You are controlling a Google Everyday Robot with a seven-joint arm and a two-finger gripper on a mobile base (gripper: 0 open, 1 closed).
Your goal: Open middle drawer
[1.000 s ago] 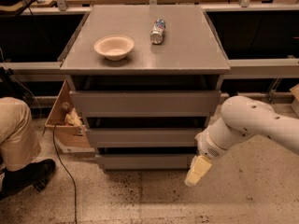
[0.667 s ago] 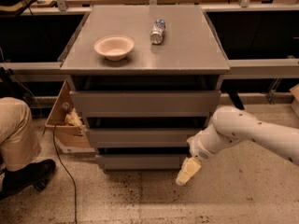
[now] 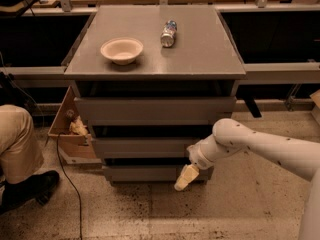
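A grey cabinet (image 3: 155, 59) has three drawers. The middle drawer (image 3: 145, 146) looks closed, its front flush below the top drawer (image 3: 155, 110). The bottom drawer (image 3: 145, 173) is below it. My gripper (image 3: 184, 179) hangs from the white arm (image 3: 260, 146), pointing down and left in front of the bottom drawer's right part, below the middle drawer's front.
A white bowl (image 3: 121, 50) and a lying can (image 3: 169, 33) rest on the cabinet top. A person's leg (image 3: 17, 144) and shoe (image 3: 27, 189) are at the left. A cardboard box (image 3: 70, 129) and a cable (image 3: 67, 174) lie left of the cabinet.
My arm and gripper have moved left and a little down, closer to the cabinet front. The drawers have not moved.
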